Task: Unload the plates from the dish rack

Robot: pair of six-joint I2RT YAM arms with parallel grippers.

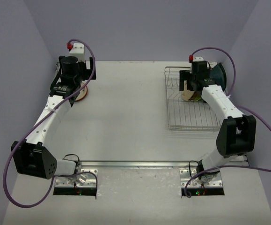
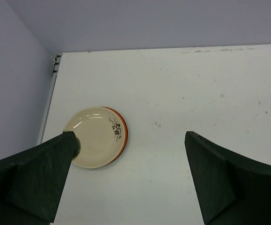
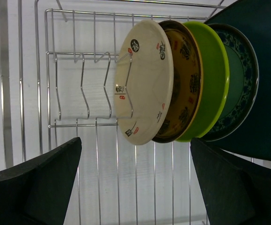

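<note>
The silver wire dish rack (image 1: 191,117) stands at the right of the table. In the right wrist view its tines (image 3: 84,89) hold a row of upright plates: cream (image 3: 144,79), dark yellow (image 3: 182,79), green (image 3: 210,79) and a dark-teal patterned one (image 3: 236,79). My right gripper (image 3: 135,183) is open and empty, hovering over the rack just short of the cream plate. A cream plate with a flower mark (image 2: 98,136) lies flat on top of a red-orange rimmed plate near the far left corner. My left gripper (image 2: 130,173) is open and empty above the table beside that stack (image 1: 82,92).
Lavender walls close in the table on the left, back and right. The rack's left rows of tines (image 3: 69,84) hold nothing. White table surface (image 1: 126,112) stretches between the plate stack and the rack.
</note>
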